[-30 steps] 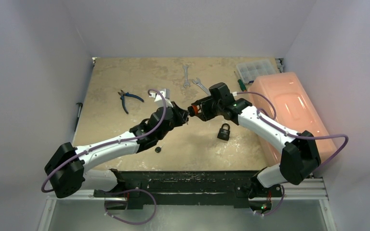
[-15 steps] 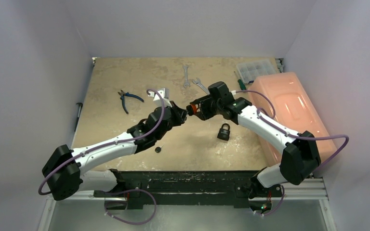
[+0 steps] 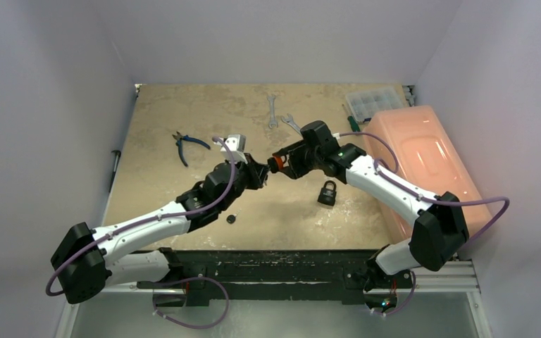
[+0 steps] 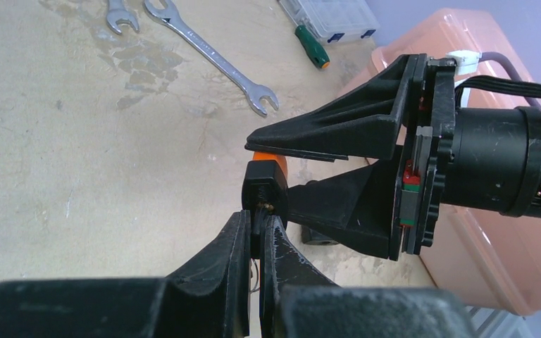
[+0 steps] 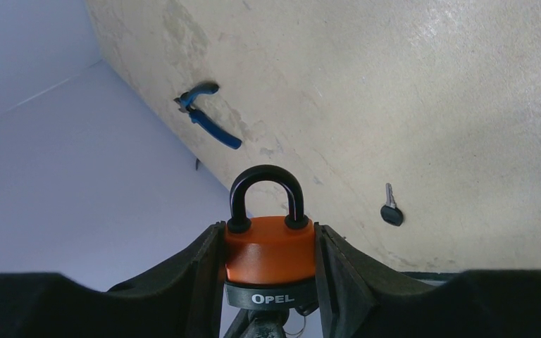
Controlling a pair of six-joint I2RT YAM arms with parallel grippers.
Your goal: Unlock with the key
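Left fingers (image 4: 224, 262), pinching the key (image 4: 264, 191) at the padlock (image 5: 270, 250), have shifted left.

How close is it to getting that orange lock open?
Done: the right claw grips the orange padlock, and the left claw pinches the key. In hand: the key's black head sits against the lock's underside, seemingly inserted. Left: the shackle is closed, so the turn and the pop-open are not yet done.

Blue-handled pliers (image 3: 189, 146) lie on the left. Two silver metal wrenches (image 3: 272, 111) sit at the back, near a green-handled screwdriver (image 3: 351, 120), a clear plastic box (image 3: 373, 102) and a pink plastic tub (image 3: 423, 155).
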